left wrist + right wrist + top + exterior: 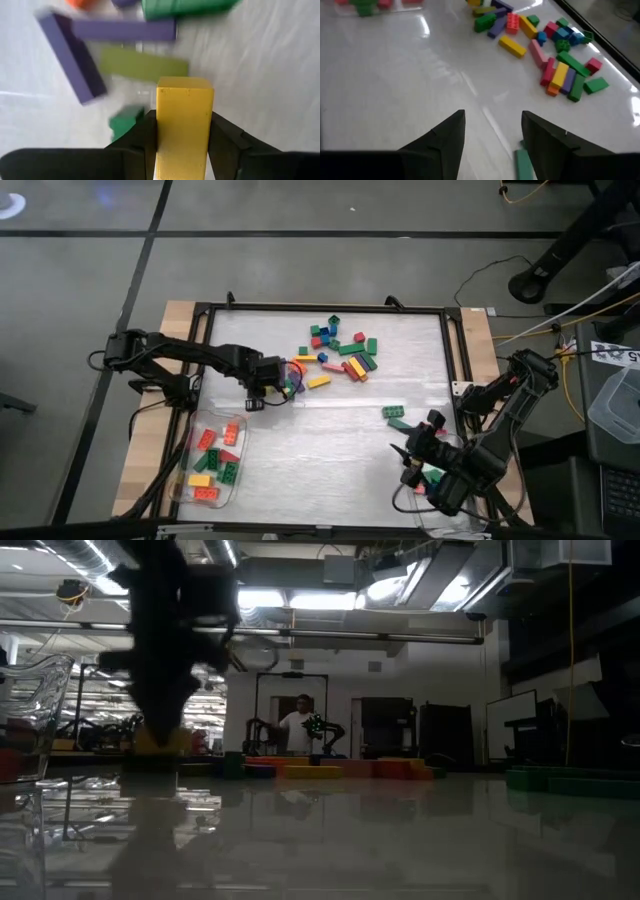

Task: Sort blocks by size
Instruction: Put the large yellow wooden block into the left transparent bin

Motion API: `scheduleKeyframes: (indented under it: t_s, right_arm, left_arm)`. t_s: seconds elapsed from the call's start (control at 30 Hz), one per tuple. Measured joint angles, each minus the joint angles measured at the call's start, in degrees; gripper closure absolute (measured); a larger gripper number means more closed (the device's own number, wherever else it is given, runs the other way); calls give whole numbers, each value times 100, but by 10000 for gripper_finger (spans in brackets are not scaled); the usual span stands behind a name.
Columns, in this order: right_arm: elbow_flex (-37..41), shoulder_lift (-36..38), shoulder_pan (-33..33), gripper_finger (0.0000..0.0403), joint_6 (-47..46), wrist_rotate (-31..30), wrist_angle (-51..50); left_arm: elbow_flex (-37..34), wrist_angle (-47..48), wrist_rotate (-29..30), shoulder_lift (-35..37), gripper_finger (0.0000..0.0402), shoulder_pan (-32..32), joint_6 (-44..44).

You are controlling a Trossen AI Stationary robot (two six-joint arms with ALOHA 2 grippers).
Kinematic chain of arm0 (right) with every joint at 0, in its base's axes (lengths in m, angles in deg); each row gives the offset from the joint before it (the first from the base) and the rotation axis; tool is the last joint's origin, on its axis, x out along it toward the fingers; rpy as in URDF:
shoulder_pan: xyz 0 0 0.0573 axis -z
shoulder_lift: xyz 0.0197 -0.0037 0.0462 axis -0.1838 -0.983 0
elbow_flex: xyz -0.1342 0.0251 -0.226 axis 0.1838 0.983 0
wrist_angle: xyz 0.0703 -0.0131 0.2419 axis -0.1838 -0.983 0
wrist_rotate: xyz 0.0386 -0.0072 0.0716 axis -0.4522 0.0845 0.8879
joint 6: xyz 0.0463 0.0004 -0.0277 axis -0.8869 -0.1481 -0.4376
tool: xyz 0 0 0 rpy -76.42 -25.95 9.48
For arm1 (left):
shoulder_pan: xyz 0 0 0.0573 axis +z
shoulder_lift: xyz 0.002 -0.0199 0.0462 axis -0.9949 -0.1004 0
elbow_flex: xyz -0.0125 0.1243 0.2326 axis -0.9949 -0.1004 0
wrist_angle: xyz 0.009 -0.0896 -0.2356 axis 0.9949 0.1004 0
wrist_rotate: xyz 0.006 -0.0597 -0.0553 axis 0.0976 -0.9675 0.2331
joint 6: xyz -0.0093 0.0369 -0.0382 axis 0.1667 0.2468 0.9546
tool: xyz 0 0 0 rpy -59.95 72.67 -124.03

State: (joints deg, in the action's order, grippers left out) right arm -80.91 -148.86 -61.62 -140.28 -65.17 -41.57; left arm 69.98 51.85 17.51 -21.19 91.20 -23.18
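My left gripper (287,383) is at the left end of the loose blocks, shut on a long yellow block (184,125). Purple (75,55), olive (145,65) and green (125,122) blocks lie on the white table below it. The main pile of blocks (340,350) lies flat at the far middle and also shows in the right wrist view (555,60). My right gripper (408,452) hovers open near the near right corner, with nothing between its fingers (493,125). Two green blocks (396,417) lie just beyond it. My left gripper pinches the yellow block's two long sides (161,135) between its two fingers (142,142). The fingers come from above, pointing steeply down, and lie along the block. The block's free end (185,85) sticks out past the fingertips. Whether it is clear of the table, I cannot tell.
A clear tub (190,448) with several red, green, orange and yellow blocks stands at the near left. A black frame (455,350) borders the white table. One green block (522,165) lies by my right gripper's finger. A person (300,725) stands far behind the table.
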Motion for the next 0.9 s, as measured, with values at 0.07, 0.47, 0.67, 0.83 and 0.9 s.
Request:
scheduleKeyframes:
  t_s: [0.07,0.47,0.67,0.83,0.9]
  right_arm:
    - [0,0,189,208,127,75,-57]
    - [0,0,1778,208,1772,460,297]
    - [0,-47,2515,208,3544,893,1256]
    - [0,-242,3010,208,4999,1601,2046]
    - [0,-388,3181,208,5464,1929,2251]
  left_arm:
    - [343,210,-2,2,286,-1,0]
    - [2448,2919,-979,17,281,-565,790]
    - [2334,3874,-2209,124,276,-1362,1643]
    - [2010,3847,-2398,195,274,-2140,2526]
    - [1848,3780,-2396,195,274,-2423,3018]
